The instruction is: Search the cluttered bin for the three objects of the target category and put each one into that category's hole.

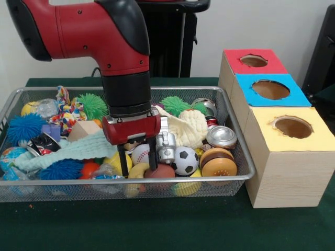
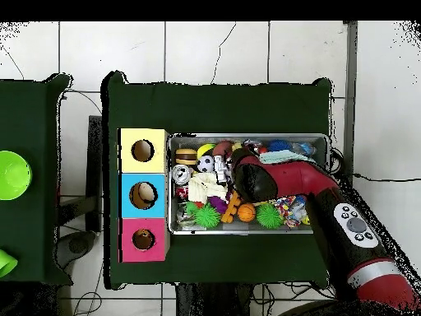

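The silver wire-mesh bin point(image 1: 52, 183) is full of toys; it also shows in the overhead view point(image 2: 247, 137). My gripper point(image 1: 137, 161) is down inside it near the front rim, open, its black fingers point(image 1: 121, 163) standing either side of a baseball point(image 1: 140, 153). A pale yellow curved toy point(image 1: 137, 170) lies just below the fingertips. A brown-red ball point(image 1: 160, 171) touches the right finger. The orange tiger-striped toy cannot be made out. To the right stand three boxes with a red hole point(image 1: 254, 60), a blue hole point(image 1: 270, 90) and a yellow hole point(image 1: 293, 127). In the overhead view the arm point(image 2: 275, 177) hides the gripper.
In the bin lie a soccer ball point(image 1: 185, 160), a hamburger toy point(image 1: 219, 162), a silver can point(image 1: 221, 136), a cream knitted cloth point(image 1: 189, 128), a mint cloth point(image 1: 78, 149), and green point(image 1: 93, 105) and blue point(image 1: 23, 128) spiky balls. Green cloth covers the table point(image 1: 157, 225).
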You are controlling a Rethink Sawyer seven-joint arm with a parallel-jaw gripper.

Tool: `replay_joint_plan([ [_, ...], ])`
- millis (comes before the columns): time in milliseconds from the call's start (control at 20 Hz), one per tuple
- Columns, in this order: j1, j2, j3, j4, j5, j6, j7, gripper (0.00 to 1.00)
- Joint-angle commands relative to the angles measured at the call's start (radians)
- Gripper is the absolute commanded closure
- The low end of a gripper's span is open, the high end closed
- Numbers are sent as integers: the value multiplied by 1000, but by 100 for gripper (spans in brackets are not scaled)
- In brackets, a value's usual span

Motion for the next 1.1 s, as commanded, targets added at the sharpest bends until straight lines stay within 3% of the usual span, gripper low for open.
replay_joint_plan([
  [50,71,31,-107,-61,-25,261,-59,0],
  [200,38,-18,-97,38,-35,192,-53,0],
  [500,27,-39,-98,47,-14,182,-33,0],
  [650,-25,18,-53,41,-26,132,-73,0],
  [950,-89,66,24,42,-17,176,-177,0],
  [1100,-76,54,12,44,-18,189,-154,0],
])
